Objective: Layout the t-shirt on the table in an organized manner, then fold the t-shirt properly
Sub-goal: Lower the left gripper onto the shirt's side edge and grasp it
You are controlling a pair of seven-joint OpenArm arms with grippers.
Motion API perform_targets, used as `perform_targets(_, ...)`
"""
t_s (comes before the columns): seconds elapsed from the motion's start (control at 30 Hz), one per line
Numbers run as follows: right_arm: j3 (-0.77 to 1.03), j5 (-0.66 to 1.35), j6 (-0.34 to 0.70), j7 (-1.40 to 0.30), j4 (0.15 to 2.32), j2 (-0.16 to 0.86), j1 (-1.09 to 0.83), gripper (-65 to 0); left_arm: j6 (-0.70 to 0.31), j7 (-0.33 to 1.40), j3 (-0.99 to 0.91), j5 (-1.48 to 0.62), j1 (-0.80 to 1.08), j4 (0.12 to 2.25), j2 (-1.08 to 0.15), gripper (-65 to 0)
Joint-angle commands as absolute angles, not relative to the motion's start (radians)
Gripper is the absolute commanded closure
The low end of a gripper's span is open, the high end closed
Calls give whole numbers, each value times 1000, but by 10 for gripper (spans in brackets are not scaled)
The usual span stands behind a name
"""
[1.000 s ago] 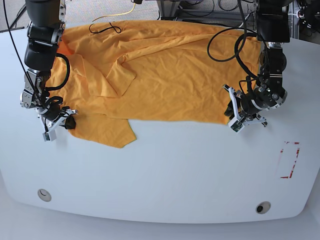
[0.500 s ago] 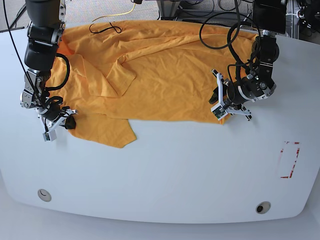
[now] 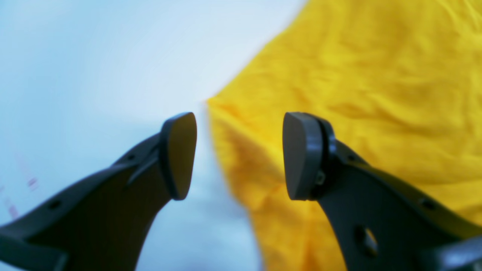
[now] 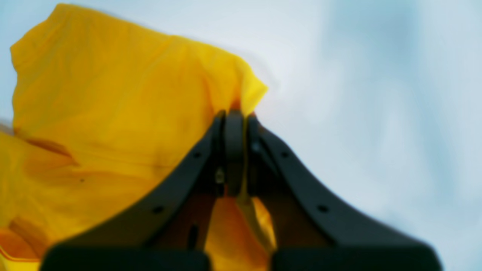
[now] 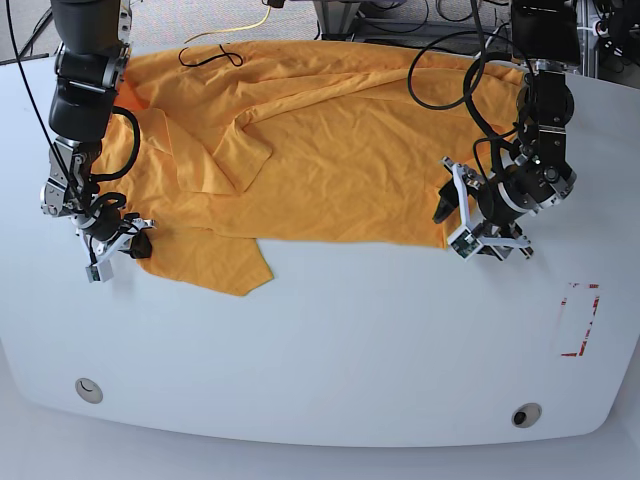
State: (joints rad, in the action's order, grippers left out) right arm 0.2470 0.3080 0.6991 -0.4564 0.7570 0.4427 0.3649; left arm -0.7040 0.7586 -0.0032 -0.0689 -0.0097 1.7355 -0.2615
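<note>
Orange-yellow t-shirt [image 5: 300, 150] lies rumpled across the white tabletop [image 5: 350, 350]; right pincer [image 5: 112, 243] pinches a sleeve edge, likely anchoring it, while left pincer [image 5: 478, 222] stands spread over the hem corner, probably ready to grip for straightening.

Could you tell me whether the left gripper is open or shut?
Open: the left gripper shows a clear gap, straddling the t-shirt corner.

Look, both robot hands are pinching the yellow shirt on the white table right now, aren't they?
Not quite. Only the right gripper is pinching the t-shirt. The left gripper has its jaws apart with nothing gripped between them, only a corner of the shirt lying under the gap. The left wrist view shows this. The shirt is yellow and does lie on the white table.
</note>
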Motion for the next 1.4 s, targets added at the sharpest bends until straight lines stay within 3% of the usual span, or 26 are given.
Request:
perform_targets(0.0,245,289,698,-486,765,438,377,0,-698,748,-38,-67,-28,1753,-275,-358)
perform_targets(0.47,245,289,698,-487,765,430,377,0,-698,748,-79,-67,-41,1592,-277,-429)
perform_targets(1.13,245,289,698,-487,765,432,377,0,-698,748,-77,-163,-41,1491,-277,-425)
perform_targets(1.23,245,289,698,-487,765,432,377,0,-698,748,-76,-162,-41,1491,-277,-385)
perform_targets(1.37,245,289,698,-487,765,432,377,0,-698,748,-74,-159,-42,1488,-277,-272)
